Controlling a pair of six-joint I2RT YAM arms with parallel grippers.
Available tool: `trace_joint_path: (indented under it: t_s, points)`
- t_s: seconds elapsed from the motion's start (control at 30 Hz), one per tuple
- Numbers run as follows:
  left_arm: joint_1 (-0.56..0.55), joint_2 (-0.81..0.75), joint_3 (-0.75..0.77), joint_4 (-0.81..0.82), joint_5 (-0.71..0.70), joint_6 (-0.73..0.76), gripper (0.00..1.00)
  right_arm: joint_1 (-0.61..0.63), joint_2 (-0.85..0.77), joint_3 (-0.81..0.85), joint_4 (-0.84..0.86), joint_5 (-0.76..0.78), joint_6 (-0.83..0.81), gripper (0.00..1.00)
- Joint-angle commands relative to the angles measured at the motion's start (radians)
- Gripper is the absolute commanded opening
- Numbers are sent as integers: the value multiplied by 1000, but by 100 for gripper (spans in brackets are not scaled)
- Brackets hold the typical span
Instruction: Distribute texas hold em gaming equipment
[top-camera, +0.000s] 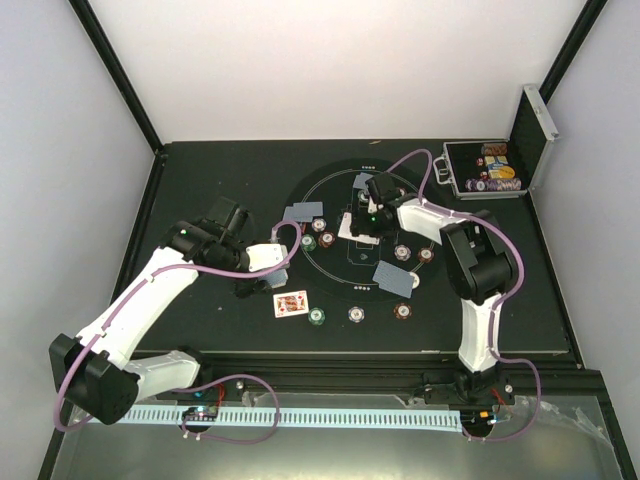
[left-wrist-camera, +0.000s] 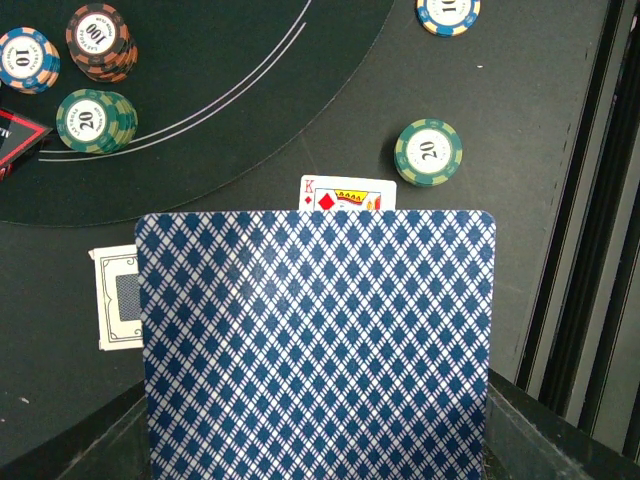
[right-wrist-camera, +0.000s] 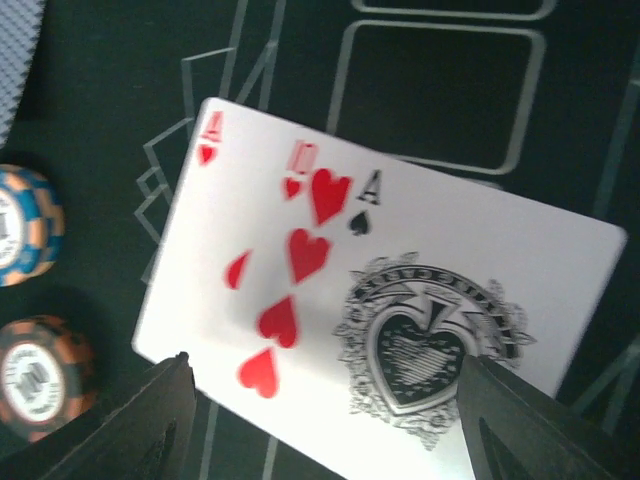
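- The left claw (left-wrist-camera: 315, 430) holds a blue-backed card (left-wrist-camera: 315, 340) upright, with its back to the wrist camera. Only the tips of its dark fingers (left-wrist-camera: 110, 445) show at the lower corners, so the exact contact is hidden.
- The card's top edge runs level across the view and its lower end is cut off. Its long axis seems to run up and down.
- Behind it on the table (top-camera: 200, 170) lies a king of diamonds (left-wrist-camera: 348, 194), of which only the top strip shows. A white-bordered card (left-wrist-camera: 115, 300) beside it is half covered.
- A green chip marked 20 (left-wrist-camera: 428, 152) sits just beyond the king. A red piece (left-wrist-camera: 15, 135) is cut off at the left edge.
- The right claw (right-wrist-camera: 322, 400) grips a fan of face-up cards (right-wrist-camera: 400, 300) over the round mat (top-camera: 330, 185). The ace of spades is on top.
- The two heart cards beneath are blurred but can be read as an ace and a 10.
- The fan spreads left to right and is tilted. The cards' long axes run down towards the fingers (right-wrist-camera: 150, 420), and their lower ends are partly out of frame.
- A blue-and-orange chip (right-wrist-camera: 20, 225) and a brown chip (right-wrist-camera: 40, 375) are clipped by the left edge.
- The open case (top-camera: 490, 172) stands at the far right corner.
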Motion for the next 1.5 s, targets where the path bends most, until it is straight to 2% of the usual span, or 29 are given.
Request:
trace_joint_path:
  t_s: [0.0,0.13,0.33,0.5,0.6,0.77,0.93,1.03,1.13,1.47]
  points:
    - [2,-5,13,10,-3,-4,2,-24,-4,-33,-122,150,-50,74]
    - [2,-5,9,13,2,-6,2,-25,-12,-29,-134,163,-66,75]
    - [2,-9,7,13,-6,-3,2,-23,-71,-11,-124,79,-58,75]
    - [2,-6,6,16,-3,-4,1,-15,-238,-58,-54,-95,5,78]
    - [2,-2,10,18,8,-8,2,31,-325,-100,-8,-205,67,82]
    - [2,-1,13,18,18,-10,2,138,-421,-228,186,-432,226,87]
    - [2,-3,15,13,25,-11,2,236,-450,-362,468,-561,409,87]
    - [3,-1,16,12,24,-12,2,279,-460,-427,623,-597,506,86]
    - [2,0,16,12,26,-11,2,309,-462,-464,704,-612,561,86]
    - [3,3,15,12,26,-12,2,355,-459,-523,826,-616,638,85]
